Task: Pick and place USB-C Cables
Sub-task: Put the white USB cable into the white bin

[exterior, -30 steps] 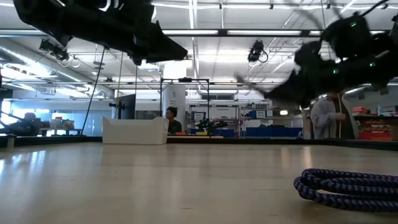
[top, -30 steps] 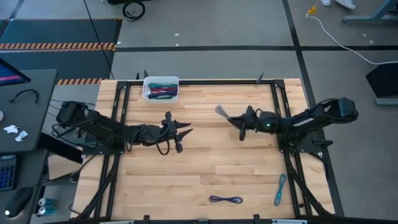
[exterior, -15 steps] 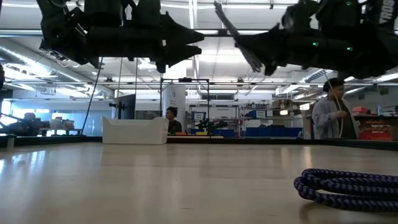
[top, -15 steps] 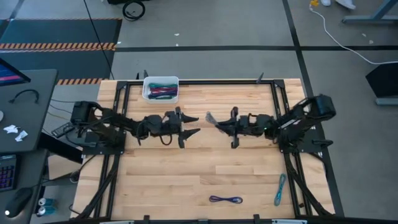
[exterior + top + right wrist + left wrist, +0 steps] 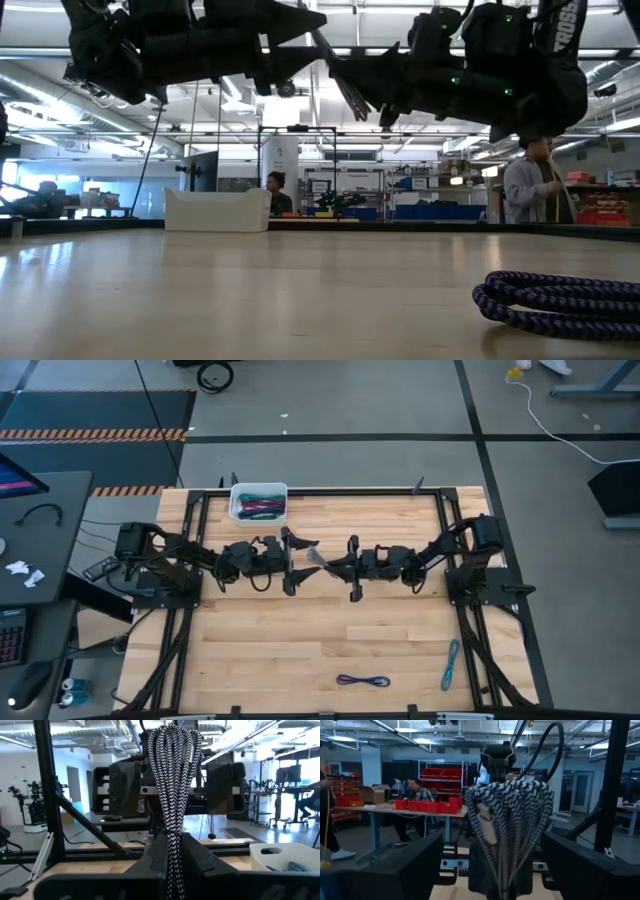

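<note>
While arms meet mid-table, right gripper [image 5: 325, 563] pinches grey cable [image 5: 172, 780] (left gripper [image 5: 305, 555] agape).

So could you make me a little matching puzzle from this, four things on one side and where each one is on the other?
Things:
1. black-and-white braided cable bundle
2. purple coiled cable
3. teal cable
4. white rectangular bin

Places:
A. far edge of the wooden table, holding coloured cables
B. in the air between the two end effectors
C. near edge, about the middle
D. near right corner

Pairs: 1-B, 2-C, 3-D, 4-A
</note>
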Available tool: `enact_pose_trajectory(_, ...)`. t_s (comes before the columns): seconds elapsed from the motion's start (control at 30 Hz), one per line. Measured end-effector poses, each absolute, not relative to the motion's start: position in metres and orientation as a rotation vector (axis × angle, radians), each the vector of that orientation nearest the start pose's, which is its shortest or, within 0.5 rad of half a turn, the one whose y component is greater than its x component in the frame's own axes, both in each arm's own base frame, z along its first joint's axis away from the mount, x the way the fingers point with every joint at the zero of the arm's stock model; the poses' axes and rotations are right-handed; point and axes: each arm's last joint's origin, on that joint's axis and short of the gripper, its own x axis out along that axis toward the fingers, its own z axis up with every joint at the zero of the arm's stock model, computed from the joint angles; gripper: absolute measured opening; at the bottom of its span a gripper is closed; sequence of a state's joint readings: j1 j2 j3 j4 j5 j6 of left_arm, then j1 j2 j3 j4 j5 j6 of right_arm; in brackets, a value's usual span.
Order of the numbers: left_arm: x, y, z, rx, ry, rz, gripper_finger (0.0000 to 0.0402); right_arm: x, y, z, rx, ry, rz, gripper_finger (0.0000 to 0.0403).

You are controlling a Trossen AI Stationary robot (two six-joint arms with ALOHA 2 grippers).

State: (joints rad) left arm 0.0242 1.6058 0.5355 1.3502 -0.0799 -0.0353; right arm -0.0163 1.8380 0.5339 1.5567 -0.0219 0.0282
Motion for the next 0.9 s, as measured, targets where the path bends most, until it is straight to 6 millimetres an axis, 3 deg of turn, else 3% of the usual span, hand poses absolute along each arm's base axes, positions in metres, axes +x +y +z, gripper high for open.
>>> enact_pose_trajectory(0.23,0.298,0.01,0.213,-0.028,-0.276,0.101,0.0259,0.307,-0.005,0.16,0.045,-0.248,0.011,0.0028)
enact_pose_trajectory(0.33,0.301,0.007,0.214,-0.002,-0.257,0.098,0.0198,0.307,-0.005,0.161,0.066,-0.254,0.012,0.0041)
enact_pose_trajectory(0.57,0.303,-0.007,0.21,0.079,-0.208,0.066,0.0032,0.298,-0.005,0.16,0.07,-0.227,0.041,0.0126)
enact_pose_trajectory(0.7,0.302,-0.019,0.21,0.126,-0.193,0.135,0.0028,0.273,-0.007,0.165,0.06,-0.223,0.018,0.0162)
enact_pose_trajectory(0.9,0.288,-0.038,0.23,0.294,-0.185,0.391,0.0038,0.222,-0.009,0.163,0.058,-0.207,-0.113,0.0181)
